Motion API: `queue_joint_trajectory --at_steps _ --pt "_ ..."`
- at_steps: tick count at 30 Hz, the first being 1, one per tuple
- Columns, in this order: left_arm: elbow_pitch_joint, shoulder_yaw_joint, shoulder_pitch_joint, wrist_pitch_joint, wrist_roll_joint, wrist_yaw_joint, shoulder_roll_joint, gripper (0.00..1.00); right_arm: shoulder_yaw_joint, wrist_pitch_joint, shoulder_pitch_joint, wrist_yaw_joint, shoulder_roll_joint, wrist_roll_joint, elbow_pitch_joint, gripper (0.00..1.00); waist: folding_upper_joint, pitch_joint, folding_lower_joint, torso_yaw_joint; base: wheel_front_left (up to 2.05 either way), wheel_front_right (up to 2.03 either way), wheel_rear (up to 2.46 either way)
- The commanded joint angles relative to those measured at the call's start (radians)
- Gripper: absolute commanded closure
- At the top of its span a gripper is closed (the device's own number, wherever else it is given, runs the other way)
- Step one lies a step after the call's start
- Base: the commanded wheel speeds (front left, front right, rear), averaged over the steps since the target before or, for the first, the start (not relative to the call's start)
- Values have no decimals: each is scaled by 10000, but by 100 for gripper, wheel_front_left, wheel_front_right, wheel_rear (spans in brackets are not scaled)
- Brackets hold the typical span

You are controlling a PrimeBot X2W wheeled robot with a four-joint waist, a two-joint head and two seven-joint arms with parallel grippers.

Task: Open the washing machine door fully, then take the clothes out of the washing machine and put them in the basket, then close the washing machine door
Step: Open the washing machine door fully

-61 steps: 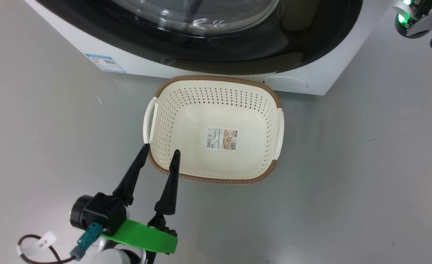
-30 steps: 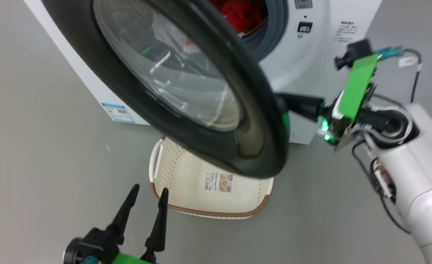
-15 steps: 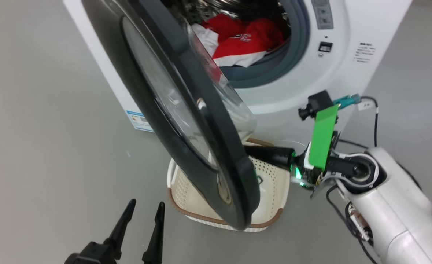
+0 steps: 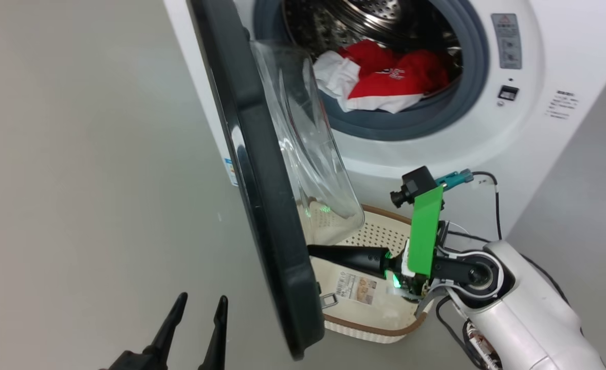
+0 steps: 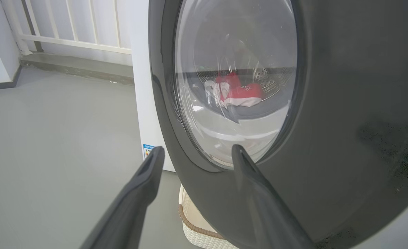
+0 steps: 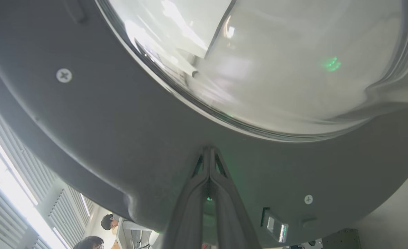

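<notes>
Down low, the left gripper (image 4: 202, 299) points up, its two fingers spread apart and holding nothing. The right gripper (image 4: 314, 250) reaches sideways from its bent white arm. Its fingers are squeezed together, with the tips against the inside of the washing machine door (image 4: 261, 180). The open door hides part of the basket (image 4: 385, 329) on the floor. Farther back, the clothes (image 4: 385, 77) lie in the washing machine (image 4: 539, 128), whose top is cut off.

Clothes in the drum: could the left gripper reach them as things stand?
Probably not: the washing machine door stands partly open between the open left gripper and the clothes, blocking a straight path.
</notes>
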State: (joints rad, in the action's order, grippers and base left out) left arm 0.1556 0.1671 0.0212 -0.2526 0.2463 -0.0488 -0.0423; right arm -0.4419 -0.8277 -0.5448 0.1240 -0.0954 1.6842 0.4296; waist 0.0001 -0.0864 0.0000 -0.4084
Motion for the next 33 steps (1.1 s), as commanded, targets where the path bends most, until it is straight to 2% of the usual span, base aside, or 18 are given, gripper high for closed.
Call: queue_joint_trajectory --at_steps 1,16,33 --pt "-266 -358 -44 -92 -25 90 -79 0 -211 29 71 67 283 -33 -382 100 -1 158 0 -277 0 0 0" --pt "-253 -794 141 -92 -145 36 -79 0 -851 539 374 67 446 302 -645 100 -1 387 0 -909 0 0 0" --pt "-232 -975 186 -92 -102 27 -79 0 -1610 1417 265 67 450 865 -753 100 -1 479 0 -883 0 0 0"
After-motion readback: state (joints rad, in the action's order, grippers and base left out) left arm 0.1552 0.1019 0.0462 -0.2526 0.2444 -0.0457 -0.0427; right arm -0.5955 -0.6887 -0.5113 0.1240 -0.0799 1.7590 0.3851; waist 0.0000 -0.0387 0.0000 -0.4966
